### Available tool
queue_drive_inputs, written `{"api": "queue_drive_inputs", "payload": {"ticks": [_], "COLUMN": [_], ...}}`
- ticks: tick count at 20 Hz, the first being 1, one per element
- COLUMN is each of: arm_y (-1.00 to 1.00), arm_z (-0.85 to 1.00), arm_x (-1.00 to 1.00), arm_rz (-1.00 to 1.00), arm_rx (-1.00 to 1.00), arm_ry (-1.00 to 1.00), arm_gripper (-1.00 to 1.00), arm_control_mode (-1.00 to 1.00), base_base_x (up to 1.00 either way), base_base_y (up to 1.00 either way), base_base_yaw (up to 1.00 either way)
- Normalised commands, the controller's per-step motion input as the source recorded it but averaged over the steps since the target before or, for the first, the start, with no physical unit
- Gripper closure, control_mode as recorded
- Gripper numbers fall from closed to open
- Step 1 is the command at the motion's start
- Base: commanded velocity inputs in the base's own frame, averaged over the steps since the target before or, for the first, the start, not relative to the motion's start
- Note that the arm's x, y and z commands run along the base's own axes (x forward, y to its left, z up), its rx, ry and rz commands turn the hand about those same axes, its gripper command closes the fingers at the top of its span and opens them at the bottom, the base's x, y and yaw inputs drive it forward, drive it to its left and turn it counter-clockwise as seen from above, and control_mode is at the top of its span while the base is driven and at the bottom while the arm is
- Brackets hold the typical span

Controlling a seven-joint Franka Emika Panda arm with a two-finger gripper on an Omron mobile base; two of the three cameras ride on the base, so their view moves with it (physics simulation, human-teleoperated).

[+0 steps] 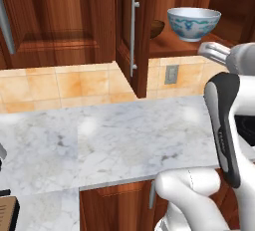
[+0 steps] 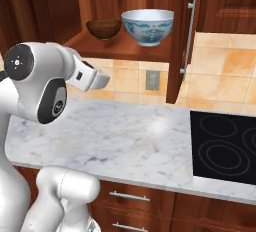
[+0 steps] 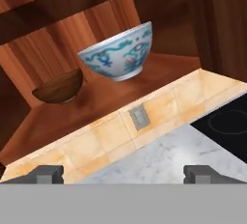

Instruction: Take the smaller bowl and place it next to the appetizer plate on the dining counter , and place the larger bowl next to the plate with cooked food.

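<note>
**Q:** What has your gripper got right now?

**Me:** Nothing. My gripper (image 3: 123, 174) stands spread about as wide as it goes, with only air between the two dark fingertips (image 3: 48, 172). It hangs above the marble wall counter (image 2: 125, 136), pointed up at the open cabinet shelf (image 2: 107, 46).

**Q:** Where are the bowls from there?

**Me:** Both sit on that shelf, ahead of my gripper and above it. The smaller bowl (image 3: 59, 88) is up and to the left of my fingers; the larger bowl (image 3: 118, 56) stands just beside it, closer to my centre line. They look near each other but apart.

**Q:** How do they look?

**Me:** The smaller one is plain dark brown, wood-like, round and shallow. The larger is white with a blue-green painted pattern outside, wide at the mouth and tapering to a narrow foot.

**Q:** How do you expect the small one to handle?

**Me:** I judge it light and stiff, not likely to chip, though its curved wall could slide out of flat pads. I'd take it by the rim, one finger inside and one outside, on the side away from its neighbour. The ceramic one I'd guess is heavier, slicker and breakable, so a knock while reaching past it is my main worry.
</note>
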Motion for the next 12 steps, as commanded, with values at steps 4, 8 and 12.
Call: {"api": "queue_drive_inputs", "payload": {"ticks": [4,8,12], "arm_y": [0.00,0.00,-0.02], "arm_z": [0.64,0.66,0.53], "arm_x": [0.06,0.13,0.24], "arm_rz": [0.00,0.00,0.00], "arm_rx": [0.07,0.12,0.12], "arm_ry": [-0.25,-0.12,0.01], "arm_gripper": [-1.00,-1.00,-1.00], "arm_control_mode": [-1.00,-1.00,-1.00], "base_base_x": [0.00,0.00,0.00], "base_base_y": [0.00,0.00,0.00], "base_base_yaw": [0.00,0.00,0.00]}}
